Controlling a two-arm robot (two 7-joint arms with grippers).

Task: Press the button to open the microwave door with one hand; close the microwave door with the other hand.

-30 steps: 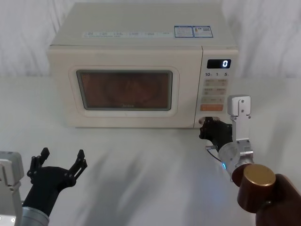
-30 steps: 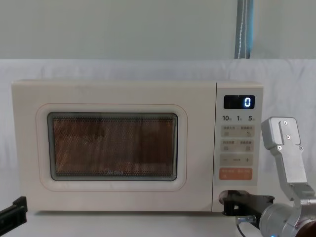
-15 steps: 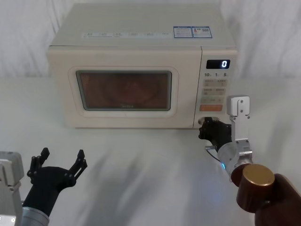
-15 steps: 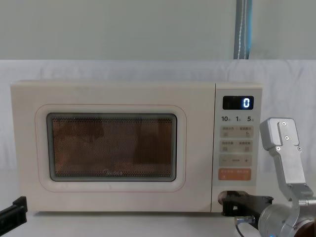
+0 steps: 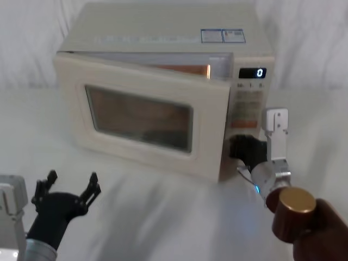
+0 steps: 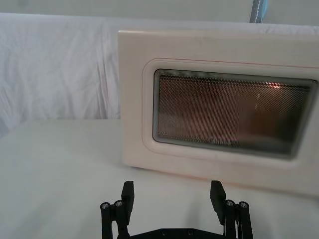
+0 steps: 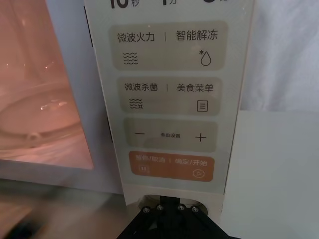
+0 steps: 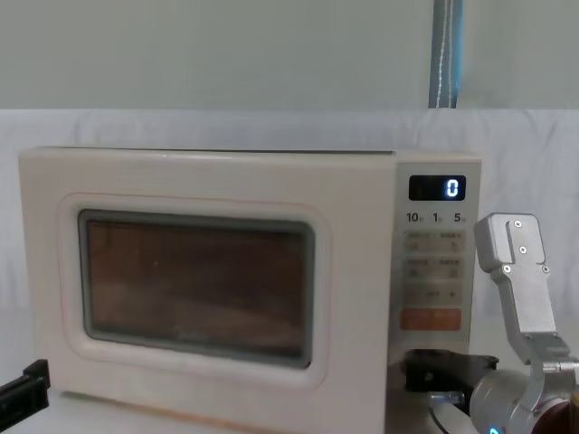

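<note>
The microwave door [image 5: 142, 115] stands ajar, swung out from the keypad strip [image 5: 249, 100]. My right gripper [image 5: 243, 150] sits against the button [image 7: 168, 205] below the orange key [image 7: 171, 166]; I cannot tell its finger spread. My left gripper [image 5: 68, 186], fingers spread and empty, waits in front of the door.

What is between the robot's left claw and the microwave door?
Nothing: in the head view, bare white table lies between the open left end effector and the swung-open microwave door.

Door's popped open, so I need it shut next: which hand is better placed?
Left hand: open and free, low in front of the swung-out microwave door. The right hand sits at the button below the keypad.
</note>
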